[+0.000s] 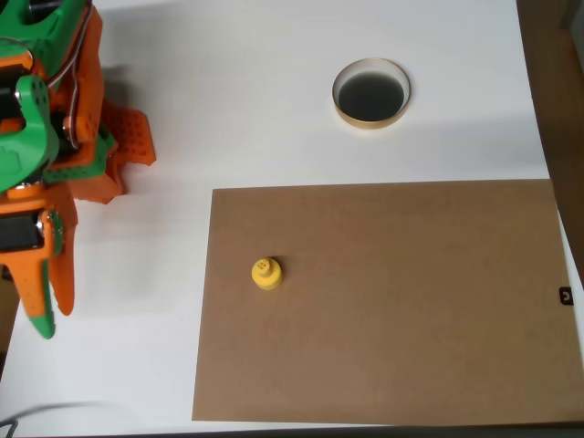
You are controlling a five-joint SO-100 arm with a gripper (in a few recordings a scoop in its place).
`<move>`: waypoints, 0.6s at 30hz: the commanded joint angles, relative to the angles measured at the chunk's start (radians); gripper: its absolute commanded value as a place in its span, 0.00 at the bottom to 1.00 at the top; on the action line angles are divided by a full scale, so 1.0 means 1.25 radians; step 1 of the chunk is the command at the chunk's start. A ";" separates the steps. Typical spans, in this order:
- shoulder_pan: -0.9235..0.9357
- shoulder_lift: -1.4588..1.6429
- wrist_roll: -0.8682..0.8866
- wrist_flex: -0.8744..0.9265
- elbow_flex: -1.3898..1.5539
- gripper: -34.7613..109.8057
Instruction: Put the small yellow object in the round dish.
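Note:
The small yellow object stands upright on the left part of a brown board, its knob facing up. The round dish, with a pale gold rim and a dark inside, sits on the white table beyond the board's far edge. My orange and green gripper hangs at the left edge of the overhead view, well left of the yellow piece and off the board. Its two fingers are slightly apart, holding nothing.
The arm's orange and green body fills the upper left corner. White table surrounds the board. A darker surface runs past the table's right edge. A small black mark sits at the board's right edge.

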 commanded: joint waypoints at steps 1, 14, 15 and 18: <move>0.018 0.006 -0.037 -0.016 -0.072 0.37; 0.043 -0.503 -0.075 -0.060 -0.404 0.37; 0.037 -0.518 -0.086 -0.055 -0.417 0.38; 0.015 -0.541 -0.125 -0.044 -0.443 0.39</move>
